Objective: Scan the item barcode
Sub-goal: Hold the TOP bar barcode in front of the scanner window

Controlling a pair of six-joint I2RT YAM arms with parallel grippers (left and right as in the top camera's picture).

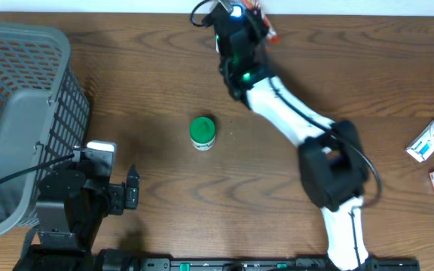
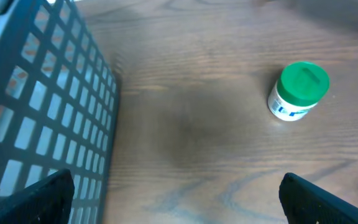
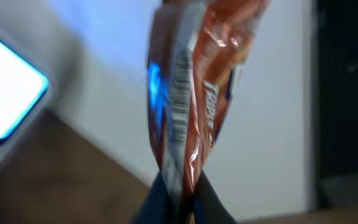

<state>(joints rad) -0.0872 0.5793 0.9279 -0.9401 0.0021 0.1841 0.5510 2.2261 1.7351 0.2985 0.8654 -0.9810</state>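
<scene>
Orange-red snack packet (image 3: 191,93) is being pinched by its edge in the right hand (image 3: 179,202), fingers clenching it tight out at the far side of the table (image 1: 126,68). Its barcode (image 3: 178,106) is turning up on the side nearest a glowing blue-white light (image 3: 8,99), and blue is glinting off the wrapper. Left hand (image 2: 179,199) is hovering high beside the grey basket (image 2: 42,106), fingers spread wide, grasping nothing. Green-lidded jar (image 1: 202,132) is standing mid-table, well apart from both.

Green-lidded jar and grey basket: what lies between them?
Nothing but bare table separates the green-lidded jar from the grey basket; the left wrist view shows it.
</scene>
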